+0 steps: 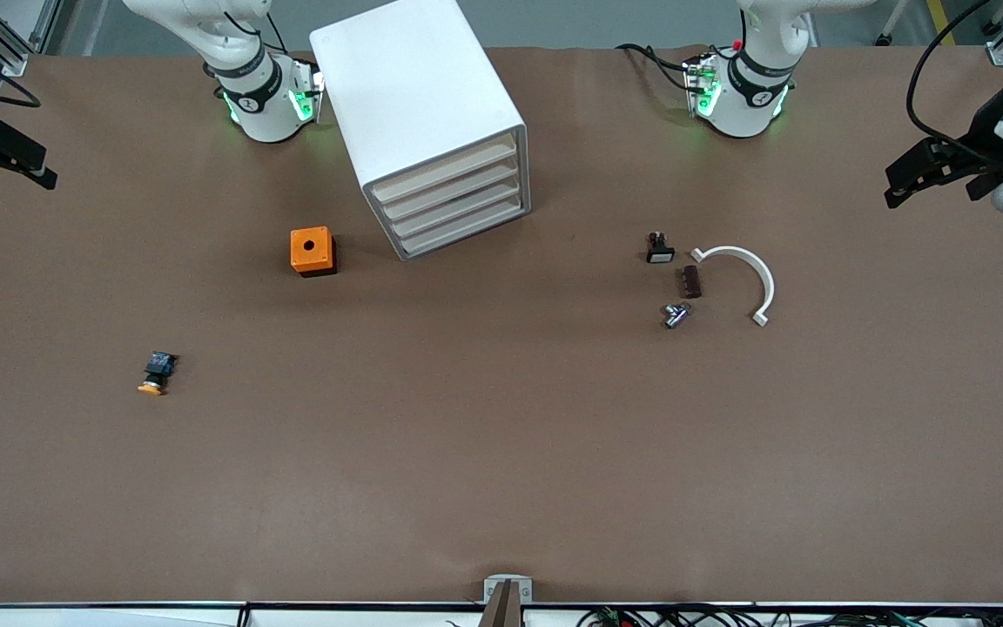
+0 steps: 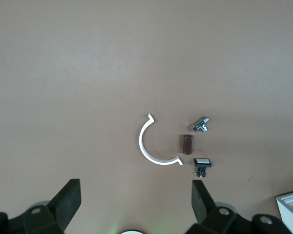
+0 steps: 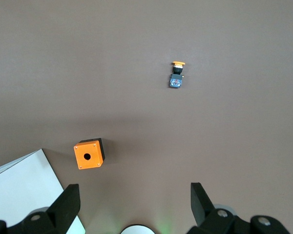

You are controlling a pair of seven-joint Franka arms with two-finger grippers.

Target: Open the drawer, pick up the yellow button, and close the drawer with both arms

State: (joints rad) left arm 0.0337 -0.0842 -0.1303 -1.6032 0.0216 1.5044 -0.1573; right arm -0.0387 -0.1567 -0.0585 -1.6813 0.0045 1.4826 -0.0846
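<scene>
Both arms wait with jaws wide open and empty: the left gripper point(image 1: 902, 178) and right gripper point(image 1: 27, 170) hang at the desk point(image 1: 501, 453) ends. The drawer point(image 1: 449, 171) is shut; the button point(image 1: 156, 374) lies nearer the front camera than the cabinet point(image 1: 414, 96), toward the right arm's end.

Robotics lab — two bench-mounted arms point(image 1: 249, 96), cabling point(image 1: 684, 616), brown-covered table point(image 1: 501, 453)
</scene>
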